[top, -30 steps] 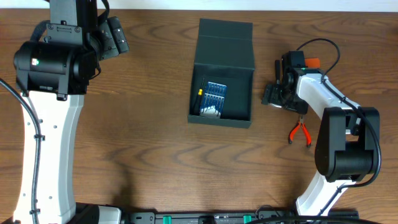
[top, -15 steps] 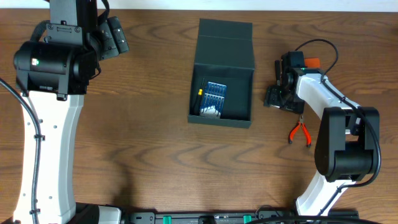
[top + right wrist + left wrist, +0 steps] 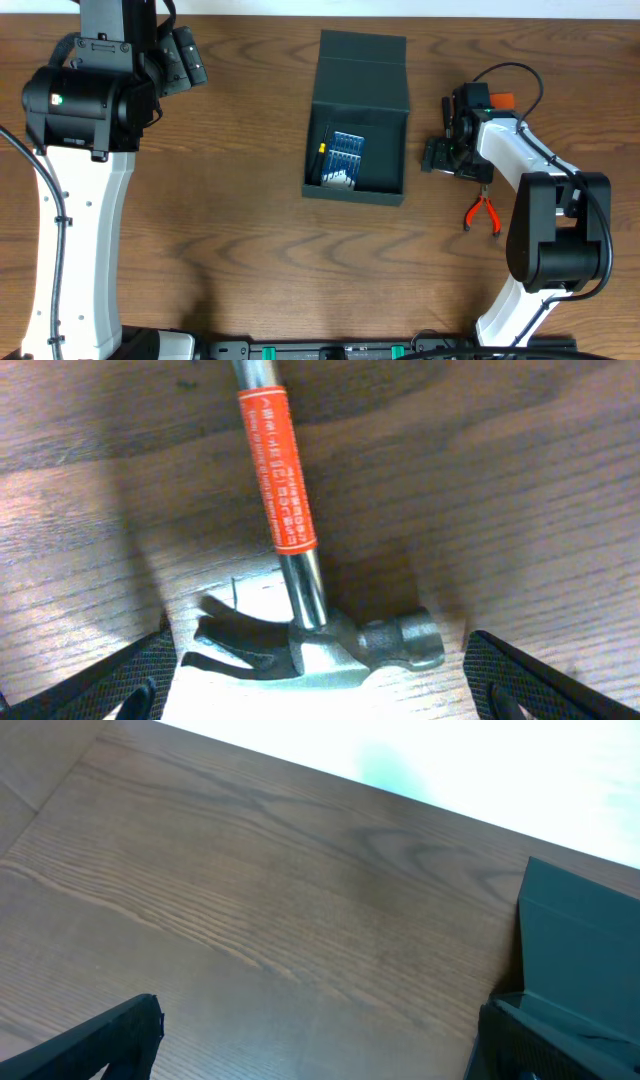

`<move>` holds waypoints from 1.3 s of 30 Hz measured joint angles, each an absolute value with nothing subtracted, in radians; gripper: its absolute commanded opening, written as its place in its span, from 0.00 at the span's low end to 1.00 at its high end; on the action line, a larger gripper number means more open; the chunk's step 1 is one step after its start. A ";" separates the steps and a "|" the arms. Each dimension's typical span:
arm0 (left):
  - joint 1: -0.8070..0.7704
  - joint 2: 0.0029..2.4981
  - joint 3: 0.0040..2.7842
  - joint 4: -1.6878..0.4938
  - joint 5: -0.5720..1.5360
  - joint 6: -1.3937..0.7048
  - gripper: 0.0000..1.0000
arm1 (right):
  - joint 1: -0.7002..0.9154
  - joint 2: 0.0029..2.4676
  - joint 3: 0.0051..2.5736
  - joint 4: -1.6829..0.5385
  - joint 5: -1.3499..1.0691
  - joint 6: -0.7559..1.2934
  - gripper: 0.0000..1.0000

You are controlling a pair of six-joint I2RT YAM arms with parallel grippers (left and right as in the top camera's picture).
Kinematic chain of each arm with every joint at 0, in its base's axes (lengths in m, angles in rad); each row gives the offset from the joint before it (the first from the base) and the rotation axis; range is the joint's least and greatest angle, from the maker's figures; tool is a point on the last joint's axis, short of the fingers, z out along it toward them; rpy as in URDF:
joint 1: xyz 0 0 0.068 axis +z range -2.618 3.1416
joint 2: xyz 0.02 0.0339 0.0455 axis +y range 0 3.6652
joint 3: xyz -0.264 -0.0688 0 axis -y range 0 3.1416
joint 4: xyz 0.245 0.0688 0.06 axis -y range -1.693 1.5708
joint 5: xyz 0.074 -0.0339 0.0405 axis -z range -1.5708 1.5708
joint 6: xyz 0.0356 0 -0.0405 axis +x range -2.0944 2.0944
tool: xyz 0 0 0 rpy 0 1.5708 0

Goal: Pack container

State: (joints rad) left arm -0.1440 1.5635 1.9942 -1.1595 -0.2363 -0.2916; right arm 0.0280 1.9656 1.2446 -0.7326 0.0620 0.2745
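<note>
The dark container (image 3: 353, 193) stands open at the table's middle, its flap lid (image 3: 362, 68) folded back. A small blue screwdriver-set case (image 3: 345, 158) lies inside it. A claw hammer (image 3: 325, 645) with a steel shaft and an orange label lies on the table to the right of the container. My right gripper (image 3: 320, 685) is open, low over the hammer, one finger on either side of the head (image 3: 442, 155). My left gripper (image 3: 185, 60) is open and empty at the far left; its view (image 3: 320, 1040) shows the lid's edge (image 3: 580, 915).
Red-handled pliers (image 3: 485, 212) lie on the table just in front of my right arm. An orange bit (image 3: 501, 100) shows behind the right wrist. The right arm's cable loops above it. The table's far edge runs close behind the lid.
My right gripper has shifted only very slightly over the hammer. Nothing else has moved.
</note>
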 measured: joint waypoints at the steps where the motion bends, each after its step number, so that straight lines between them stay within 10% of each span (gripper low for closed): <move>1: -0.144 1.563 1.994 -1.159 -0.236 -0.292 0.99 | 0.028 1.966 1.245 -0.731 0.060 0.267 0.95; 39: -0.144 1.563 1.994 -1.159 -0.236 -0.292 0.98 | -0.033 1.968 1.245 -0.720 0.025 0.174 0.79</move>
State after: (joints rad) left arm -0.1440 1.5635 1.9942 -1.1595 -0.2363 -0.2916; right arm -0.0334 1.9682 1.2446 -0.7200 0.0254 0.1738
